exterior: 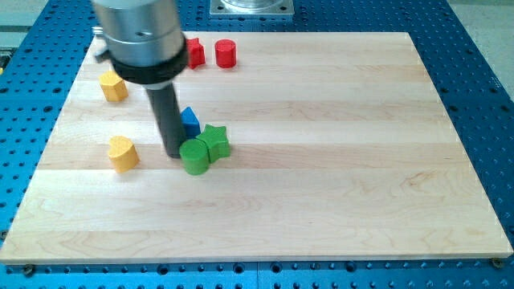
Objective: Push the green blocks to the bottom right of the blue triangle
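Note:
A green cylinder (193, 156) and a green star (215, 140) sit touching each other left of the board's middle. A blue triangle block (189, 122) lies just above them, partly hidden behind the rod. My tip (173, 154) rests on the board right at the left side of the green cylinder, below-left of the blue block. The rod rises from there to the arm's large silver and black body at the view's top left.
Two yellow blocks lie at the view's left, one upper (114, 86) and one lower (123, 154). A red cylinder (226, 53) and another red block (194, 53) lie near the top edge. The wooden board (337, 160) sits on a blue perforated table.

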Motion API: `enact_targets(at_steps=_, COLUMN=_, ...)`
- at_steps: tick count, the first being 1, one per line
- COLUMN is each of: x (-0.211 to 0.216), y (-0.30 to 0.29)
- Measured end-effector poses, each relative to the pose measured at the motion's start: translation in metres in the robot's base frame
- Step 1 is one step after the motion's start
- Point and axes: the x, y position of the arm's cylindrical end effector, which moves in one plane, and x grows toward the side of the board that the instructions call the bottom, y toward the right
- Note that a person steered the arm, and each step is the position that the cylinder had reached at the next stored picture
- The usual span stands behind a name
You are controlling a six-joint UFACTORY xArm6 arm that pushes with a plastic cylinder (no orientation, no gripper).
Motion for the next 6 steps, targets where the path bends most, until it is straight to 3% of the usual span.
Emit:
enact_targets(at_steps=1, x=0.048, y=-0.025)
enact_targets(at_steps=2, x=0.077, y=-0.012)
enact_targets(at_steps=4, x=0.011, y=0.017)
enact_targets(at_steps=6, x=0.027, y=-0.044)
